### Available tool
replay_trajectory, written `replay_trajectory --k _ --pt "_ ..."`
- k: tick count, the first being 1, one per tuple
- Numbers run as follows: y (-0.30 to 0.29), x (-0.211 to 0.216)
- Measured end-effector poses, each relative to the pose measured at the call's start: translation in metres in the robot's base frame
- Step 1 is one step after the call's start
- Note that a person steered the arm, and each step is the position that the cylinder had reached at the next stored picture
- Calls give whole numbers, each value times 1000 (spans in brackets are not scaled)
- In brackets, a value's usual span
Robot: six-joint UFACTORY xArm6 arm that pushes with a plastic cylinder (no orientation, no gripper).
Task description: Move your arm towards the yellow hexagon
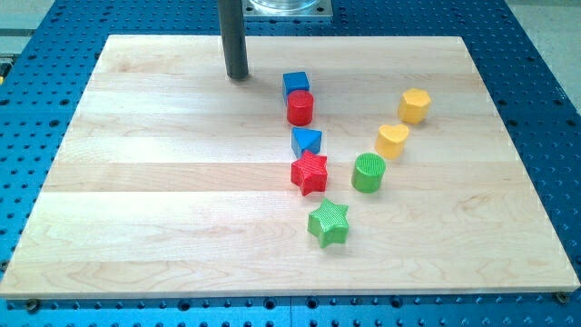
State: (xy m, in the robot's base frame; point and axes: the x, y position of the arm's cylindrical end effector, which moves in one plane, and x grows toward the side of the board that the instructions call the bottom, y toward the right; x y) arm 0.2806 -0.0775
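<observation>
A: Step in hand?

B: Approach, barely begun. My tip (pixel 238 76) is set down near the surface's (pixel 136 200) top edge, left of the blue cube (pixel 295 84) and red cylinder (pixel 300 108). No gripper is fitted, so no open or closed state applies.

A: Target?

B: The yellow hexagon (pixel 415 105) is placed at the view's upper right, above the yellow heart (pixel 392 141). A rightward sweep is called for, passing above the blue cube. No long axis is seen; facing is probably immaterial.

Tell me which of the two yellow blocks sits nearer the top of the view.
The yellow hexagon. It lies above and to the right of the yellow heart, which sits next to the green cylinder.
</observation>
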Motion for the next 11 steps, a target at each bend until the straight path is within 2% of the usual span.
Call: replay_trajectory --k 4,5,6,11 --pt "-1 -2" --pt "-17 -35" --pt "-15 -47" --pt "-14 -61"
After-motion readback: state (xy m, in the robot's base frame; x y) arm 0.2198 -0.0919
